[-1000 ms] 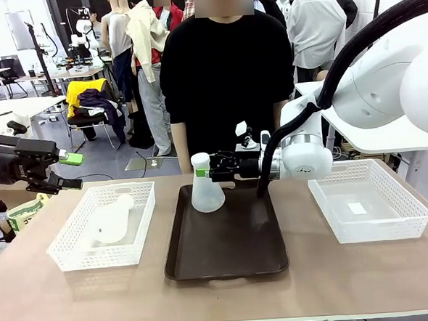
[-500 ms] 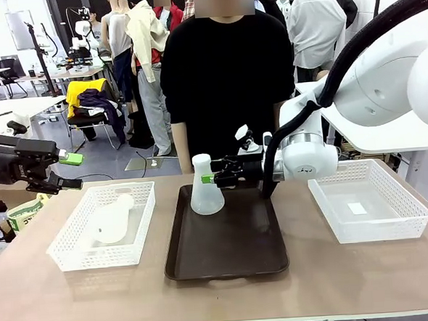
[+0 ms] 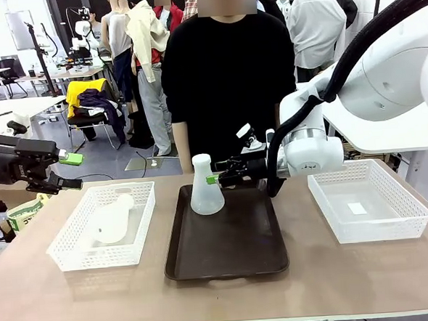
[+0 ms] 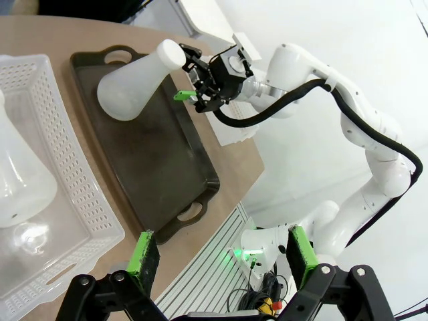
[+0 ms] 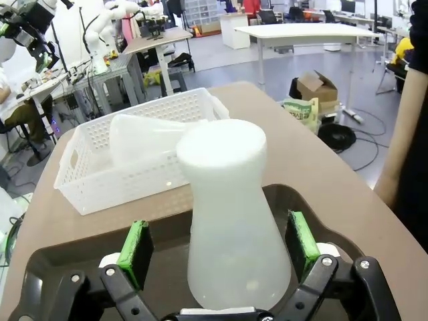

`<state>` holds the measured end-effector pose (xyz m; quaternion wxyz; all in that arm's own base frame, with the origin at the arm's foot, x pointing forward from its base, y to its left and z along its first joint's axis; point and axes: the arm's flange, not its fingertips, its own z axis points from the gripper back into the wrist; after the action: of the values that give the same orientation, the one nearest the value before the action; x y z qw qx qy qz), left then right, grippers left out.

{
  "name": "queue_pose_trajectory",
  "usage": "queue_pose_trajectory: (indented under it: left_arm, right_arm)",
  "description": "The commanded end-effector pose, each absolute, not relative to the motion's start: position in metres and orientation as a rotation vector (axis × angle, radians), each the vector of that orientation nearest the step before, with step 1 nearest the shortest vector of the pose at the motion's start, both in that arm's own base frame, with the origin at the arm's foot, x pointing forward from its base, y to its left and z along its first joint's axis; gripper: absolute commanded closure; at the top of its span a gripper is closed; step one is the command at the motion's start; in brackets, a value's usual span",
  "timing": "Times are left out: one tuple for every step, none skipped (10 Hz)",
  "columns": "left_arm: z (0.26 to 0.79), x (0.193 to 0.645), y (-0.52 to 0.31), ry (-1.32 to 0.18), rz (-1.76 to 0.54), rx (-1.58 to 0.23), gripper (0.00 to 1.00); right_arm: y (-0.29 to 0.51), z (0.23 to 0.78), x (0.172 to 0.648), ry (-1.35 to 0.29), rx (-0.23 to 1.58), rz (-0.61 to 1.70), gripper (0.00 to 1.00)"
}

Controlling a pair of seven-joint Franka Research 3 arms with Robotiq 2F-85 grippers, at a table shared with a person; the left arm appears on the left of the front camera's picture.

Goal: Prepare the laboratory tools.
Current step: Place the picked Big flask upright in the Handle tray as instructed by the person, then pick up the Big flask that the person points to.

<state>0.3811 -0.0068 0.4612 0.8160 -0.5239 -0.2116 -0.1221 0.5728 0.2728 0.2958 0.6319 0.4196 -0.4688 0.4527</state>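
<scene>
Backing off toward the right of the frame, the right gripper now has its fingertips just beside the upright flask, where a second ago they reached around its neck. The flask itself has not shifted: it stands on its wide base at the far end of the dark tray, in the middle of the front view, just in front of the person in black.

In the right wrist view the flask rises between the two green pads, with a gap showing on each side. The jaws are spread wide and grip nothing.

The second flask lies on its side in the white basket at the lower left of the front view, its neck pointing toward the far rim. Another white basket sits at the right of the frame, beyond the tray.

The left gripper hangs at the left edge of the front view, above and to the left of the basket with the lying flask, well apart from both flasks. Its own wrist view shows its fingers standing wide apart with nothing between them, and the table, tray and basket far below.
</scene>
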Motion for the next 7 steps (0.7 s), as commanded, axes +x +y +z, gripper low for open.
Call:
queue_pose_trajectory:
  left_arm:
    - [0.4621,0.3816,-0.0061,-0.460,-0.260,-1.134,0.00]
    - [0.4621,0.3816,-0.0061,-0.460,-0.260,-1.134,0.00]
    - [0.4621,0.3816,-0.0061,-0.460,-0.260,-1.134,0.00]
    - [0.4621,0.3816,-0.0061,-0.460,-0.260,-1.134,0.00]
    - [0.4621,0.3816,-0.0061,-0.460,-0.260,-1.134,0.00]
    - [0.4621,0.3816,-0.0061,-0.460,-0.260,-1.134,0.00]
    - [0.4621,0.3816,-0.0061,-0.460,-0.260,-1.134,0.00]
  right_arm:
    - [0.2741,0.2901,0.5737,-1.101,0.966,1.048,0.00]
    - [0.2741,0.2901,0.5737,-1.101,0.966,1.048,0.00]
    - [0.2741,0.2901,0.5737,-1.101,0.966,1.048,0.00]
    - [0.2741,0.2901,0.5737,-1.101,0.966,1.048,0.00]
    - [0.2741,0.2901,0.5737,-1.101,0.966,1.048,0.00]
    - [0.2741,0.2901,0.5737,-1.101,0.966,1.048,0.00]
    - [0.2741,0.2901,0.5737,-1.101,0.966,1.048,0.00]
